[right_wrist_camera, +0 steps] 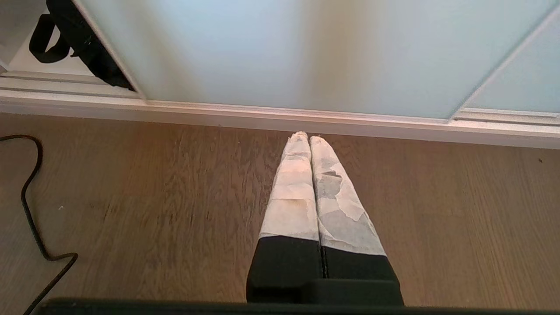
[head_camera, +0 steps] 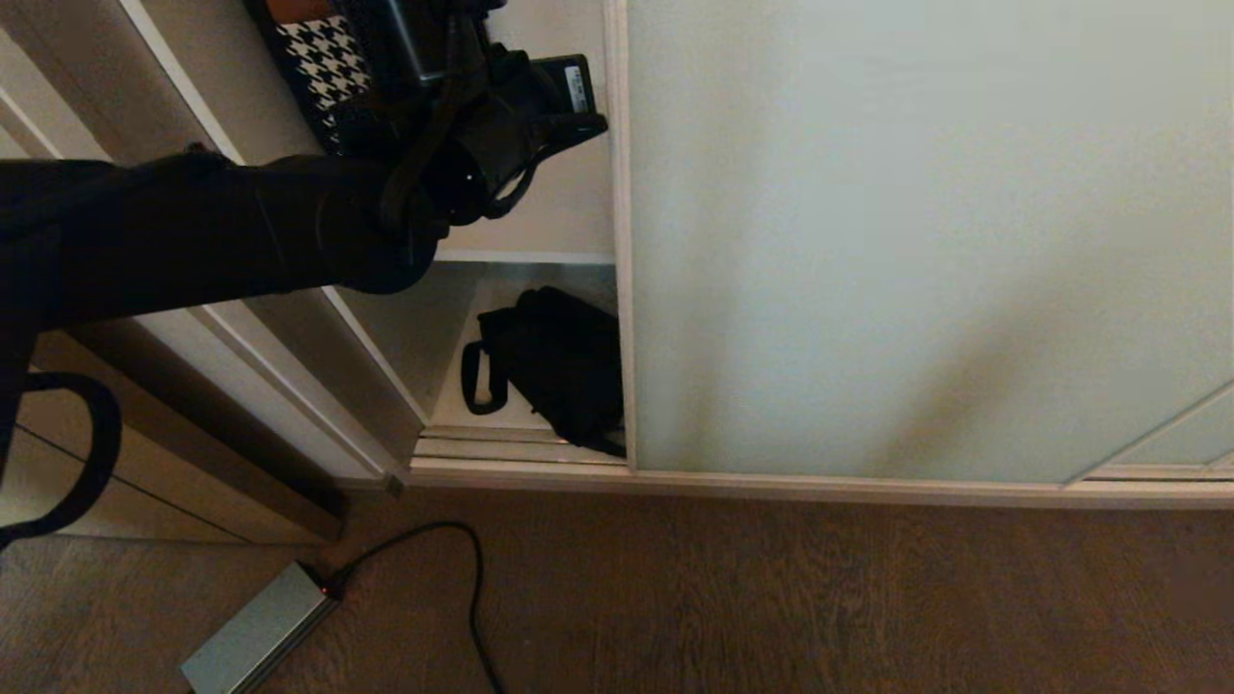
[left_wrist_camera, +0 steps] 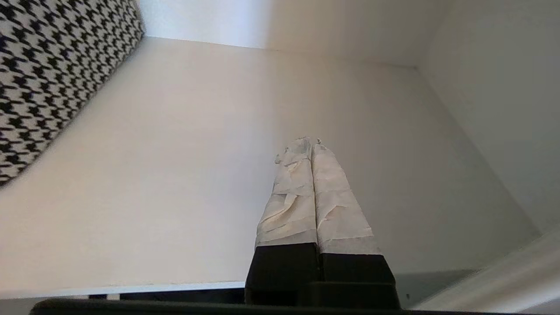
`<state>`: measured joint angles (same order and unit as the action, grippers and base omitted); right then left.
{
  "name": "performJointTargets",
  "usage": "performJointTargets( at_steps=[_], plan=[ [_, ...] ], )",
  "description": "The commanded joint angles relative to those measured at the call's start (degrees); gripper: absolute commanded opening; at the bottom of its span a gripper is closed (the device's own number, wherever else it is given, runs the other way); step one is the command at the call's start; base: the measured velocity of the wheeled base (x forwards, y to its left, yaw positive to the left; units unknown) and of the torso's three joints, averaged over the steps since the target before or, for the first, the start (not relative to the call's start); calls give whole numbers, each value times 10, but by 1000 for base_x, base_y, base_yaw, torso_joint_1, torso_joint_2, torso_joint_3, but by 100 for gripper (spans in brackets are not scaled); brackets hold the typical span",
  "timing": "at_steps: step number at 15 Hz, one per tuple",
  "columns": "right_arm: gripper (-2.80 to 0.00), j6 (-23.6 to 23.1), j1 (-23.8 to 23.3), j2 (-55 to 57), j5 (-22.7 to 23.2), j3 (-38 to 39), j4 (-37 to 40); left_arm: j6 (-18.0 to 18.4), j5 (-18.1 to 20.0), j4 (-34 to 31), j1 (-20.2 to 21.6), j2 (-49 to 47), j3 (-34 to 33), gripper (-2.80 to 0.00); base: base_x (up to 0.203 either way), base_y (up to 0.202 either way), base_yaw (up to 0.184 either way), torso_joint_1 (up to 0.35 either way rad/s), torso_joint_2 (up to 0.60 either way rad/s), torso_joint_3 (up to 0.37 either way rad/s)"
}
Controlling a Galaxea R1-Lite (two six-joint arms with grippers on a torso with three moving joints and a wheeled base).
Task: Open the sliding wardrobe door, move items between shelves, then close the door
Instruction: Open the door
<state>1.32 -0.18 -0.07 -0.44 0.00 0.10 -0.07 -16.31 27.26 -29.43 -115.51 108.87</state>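
Left wrist: left claw clenched, empty, beside cushion | head: bag on lower shelf

No text, brand, number or sign can be read; a white label on a black block of the left wrist carries print too small to make out.

The upper shelf carries the houndstooth cushion beside the left hand. Below that hand, the lower shelf holds the black bag. The power brick lies on the wooden floor.
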Motion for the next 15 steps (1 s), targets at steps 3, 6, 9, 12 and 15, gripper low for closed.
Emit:
performJointTargets(
  at_steps=[3, 6, 9, 12, 15],
  plan=[
    [-280, 0, 0, 0, 0, 1, 0, -2, -8, 8, -16, -3, 0, -280, 0, 0, 0, 0, 0, 0],
    [-280, 0, 0, 0, 0, 0, 0, -4, -12, 15, -28, -4, 0, -280, 0, 0, 0, 0, 0, 0],
    [-280, 0, 0, 0, 0, 1, 0, -14, -20, 17, -48, 1, -5, -280, 0, 0, 0, 0, 0, 0],
    [-280, 0, 0, 0, 0, 0, 0, -16, -23, 17, -69, -12, 1, -280, 0, 0, 0, 0, 0, 0],
    [-280, 0, 0, 0, 0, 0, 0, -14, -45, 17, -69, 2, 0, -280, 0, 0, 0, 0, 0, 0]
  ],
)
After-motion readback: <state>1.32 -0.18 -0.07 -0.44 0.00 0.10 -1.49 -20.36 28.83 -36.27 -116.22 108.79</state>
